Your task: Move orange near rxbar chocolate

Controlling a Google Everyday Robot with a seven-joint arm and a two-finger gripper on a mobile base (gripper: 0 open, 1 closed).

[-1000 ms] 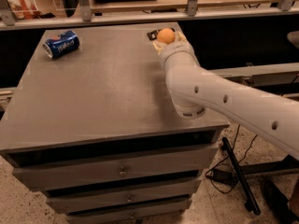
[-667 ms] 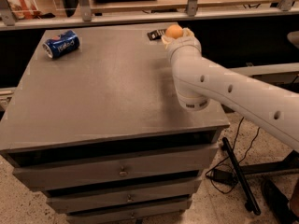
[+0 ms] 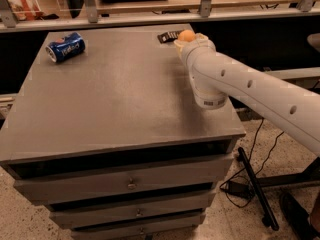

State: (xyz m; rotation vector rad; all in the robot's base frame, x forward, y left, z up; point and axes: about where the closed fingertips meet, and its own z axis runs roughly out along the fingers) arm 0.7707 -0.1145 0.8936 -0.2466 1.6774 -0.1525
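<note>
One gripper [image 3: 187,39] is hovering at the table's [image 3: 115,99] far-right edge, fingers pinching one orange [image 3: 186,34] just beside one rxbar [image 3: 168,35]. One can [image 3: 65,47] is lying far-left.

The tabletop [image 3: 115,99] looks matt grey, maybe brushed metal. The soda can [image 3: 65,46] is glossy. The gripper [image 3: 184,42], right by the smooth orange [image 3: 186,35], is smooth off-white plastic.

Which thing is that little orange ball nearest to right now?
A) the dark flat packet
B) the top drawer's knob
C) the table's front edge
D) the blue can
A: the orange is at the tip of the gripper by the table's far edge, right next to the rxbar chocolate; the blue soda can lies far off near the left corner.
</note>
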